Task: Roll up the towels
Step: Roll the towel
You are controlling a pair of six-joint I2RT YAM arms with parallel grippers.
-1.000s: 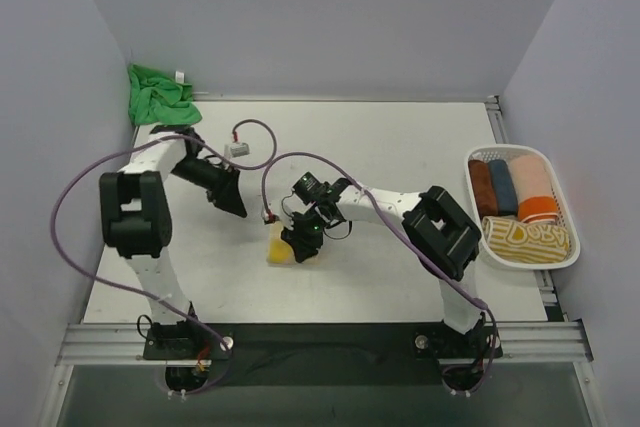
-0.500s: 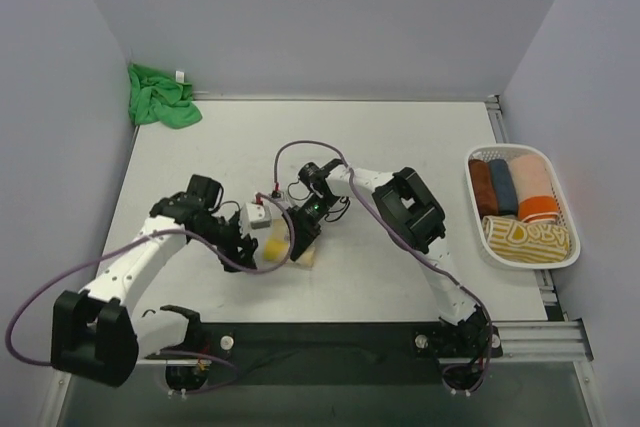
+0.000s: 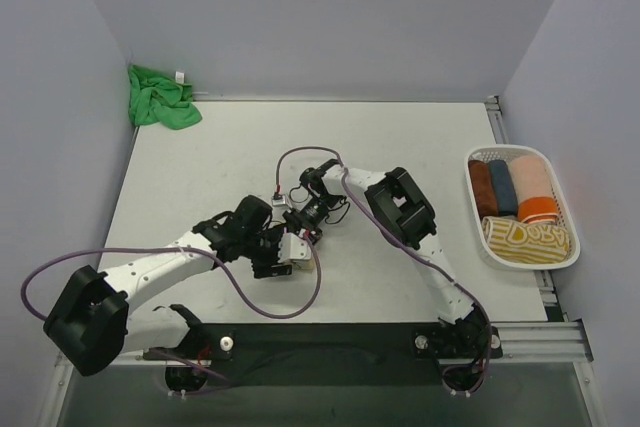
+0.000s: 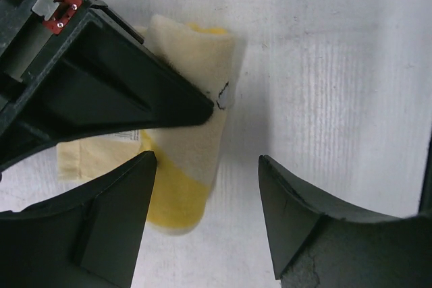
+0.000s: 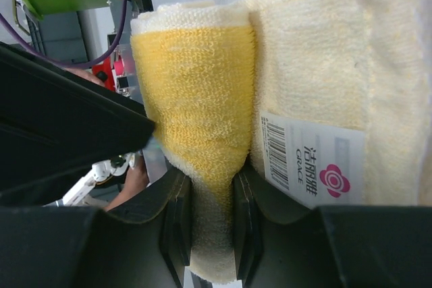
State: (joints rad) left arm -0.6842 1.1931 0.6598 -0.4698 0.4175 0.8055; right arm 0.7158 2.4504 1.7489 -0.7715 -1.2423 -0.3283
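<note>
The green towel [image 3: 160, 97] lies bunched in the far-left corner. Mid-table the left gripper [image 4: 206, 180] hangs jaws apart over the part-rolled yellow towel [image 4: 192, 79] — close it squarely across the roll before the right gripper [image 5: 209, 224], clamped on the roll's end, lets go.

You get bright, even light, soft shadows on the bench [image 3: 420, 137], and soft-focus foregrounds in both wrist views.

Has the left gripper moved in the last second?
Yes. The left gripper swung right and toward the near edge, away from the green towel in the back-left corner.
</note>
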